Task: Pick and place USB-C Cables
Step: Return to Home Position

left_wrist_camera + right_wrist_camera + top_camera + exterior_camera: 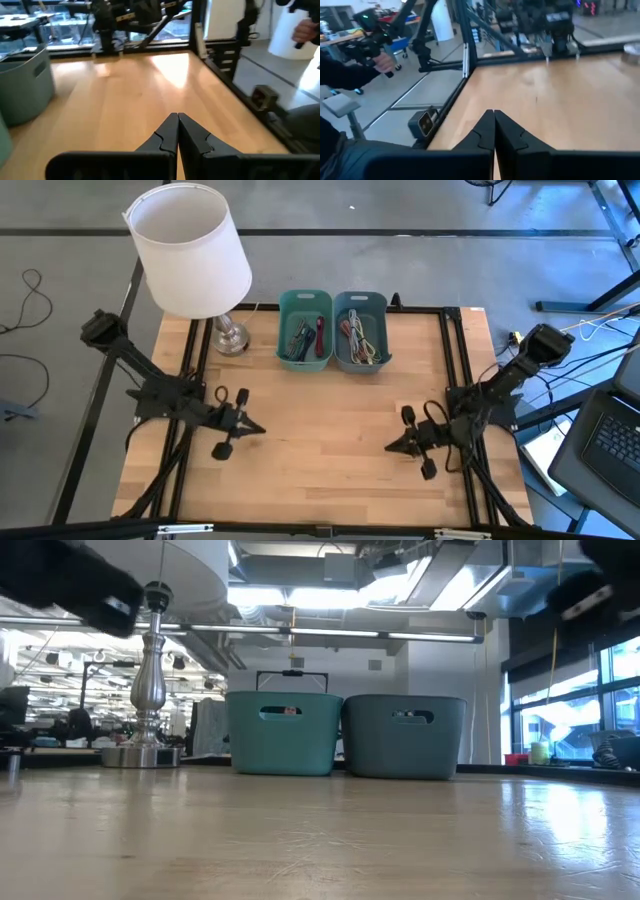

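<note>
The USB-C cables lie as coloured bundles inside two bins at the table's far edge: dark, red and green ones (304,335) in the teal bin (286,330), cream, red and green ones (359,338) in the grey-blue bin (381,330). My left gripper (261,428) hovers over the table's left half, shut and empty, its fingers (176,131) pointing toward the right. My right gripper (389,447) hovers over the right half, shut and empty, its fingers (493,127) pointing toward the left. Both are well short of the bins.
A lamp with a white shade (190,248) stands on a metal base (230,337) at the far left corner, beside the teal bin. Black frame rails (460,360) run along the table's sides. A person's hand (382,60) holds a device beyond the table. Bare wood (320,430) lies between the grippers.
</note>
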Available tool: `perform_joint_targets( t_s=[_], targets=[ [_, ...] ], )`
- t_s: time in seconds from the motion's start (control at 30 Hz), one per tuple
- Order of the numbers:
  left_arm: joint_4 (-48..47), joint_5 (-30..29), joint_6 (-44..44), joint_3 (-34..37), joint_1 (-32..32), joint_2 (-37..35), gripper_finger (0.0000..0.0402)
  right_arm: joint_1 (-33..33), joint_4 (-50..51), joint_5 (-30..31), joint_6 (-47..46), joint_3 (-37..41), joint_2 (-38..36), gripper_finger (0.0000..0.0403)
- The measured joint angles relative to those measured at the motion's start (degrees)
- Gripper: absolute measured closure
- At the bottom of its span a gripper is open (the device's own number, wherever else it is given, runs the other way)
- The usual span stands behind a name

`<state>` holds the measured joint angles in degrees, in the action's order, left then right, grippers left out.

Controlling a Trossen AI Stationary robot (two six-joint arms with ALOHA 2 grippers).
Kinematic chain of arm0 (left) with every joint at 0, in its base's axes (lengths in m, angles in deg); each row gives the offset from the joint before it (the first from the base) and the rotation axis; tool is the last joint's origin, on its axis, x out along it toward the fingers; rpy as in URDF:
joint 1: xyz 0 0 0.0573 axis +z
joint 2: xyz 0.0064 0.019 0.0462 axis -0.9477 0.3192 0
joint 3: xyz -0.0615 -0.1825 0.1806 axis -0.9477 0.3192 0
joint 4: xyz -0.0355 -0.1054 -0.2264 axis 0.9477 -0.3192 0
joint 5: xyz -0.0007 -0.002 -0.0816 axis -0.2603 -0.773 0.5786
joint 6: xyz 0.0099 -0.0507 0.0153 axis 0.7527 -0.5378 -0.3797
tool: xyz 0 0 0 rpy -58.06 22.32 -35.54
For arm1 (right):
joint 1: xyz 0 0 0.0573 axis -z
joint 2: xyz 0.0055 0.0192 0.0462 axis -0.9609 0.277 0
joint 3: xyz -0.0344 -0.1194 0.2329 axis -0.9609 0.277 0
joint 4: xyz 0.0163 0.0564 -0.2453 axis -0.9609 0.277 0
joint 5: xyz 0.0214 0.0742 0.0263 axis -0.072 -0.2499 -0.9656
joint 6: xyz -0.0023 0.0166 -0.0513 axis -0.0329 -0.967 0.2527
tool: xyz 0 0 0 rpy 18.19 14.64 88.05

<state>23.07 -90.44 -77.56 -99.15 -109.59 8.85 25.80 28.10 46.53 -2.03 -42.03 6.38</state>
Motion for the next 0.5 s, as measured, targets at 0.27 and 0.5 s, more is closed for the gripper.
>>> perform_joint_targets(
  t_s=[0.27, 0.5],
  targets=[
    [7.4, 17.3, 8.0, 4.2, 20.9, -0.2, 0.0400, 16.2, -8.8, -17.7, 9.0, 6.0, -1.3, 0.0403],
    [8.8, 39.2, 13.0, 4.2, 42.8, -0.2, 0.0400, 30.8, -8.4, -34.5, 12.6, 7.9, -6.5, 0.0403]
  ],
)
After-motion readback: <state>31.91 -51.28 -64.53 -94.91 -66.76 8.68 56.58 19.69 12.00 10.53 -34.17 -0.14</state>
